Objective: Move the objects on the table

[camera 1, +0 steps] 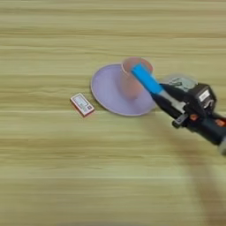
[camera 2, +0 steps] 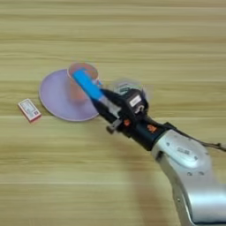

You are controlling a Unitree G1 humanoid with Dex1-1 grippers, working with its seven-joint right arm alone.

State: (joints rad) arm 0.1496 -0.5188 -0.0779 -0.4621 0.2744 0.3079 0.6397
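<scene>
Right arm: silver-grey rounded forearm [camera 2: 194, 176], smooth shell, seam lines across it. Black wrist section [camera 2: 143, 128] with small orange-red marks. Boxy black block with white label on top. Gripper [camera 2: 102, 104]: two slim black fingers, pale tape roll visible between. Thin dark cable beside forearm.
</scene>
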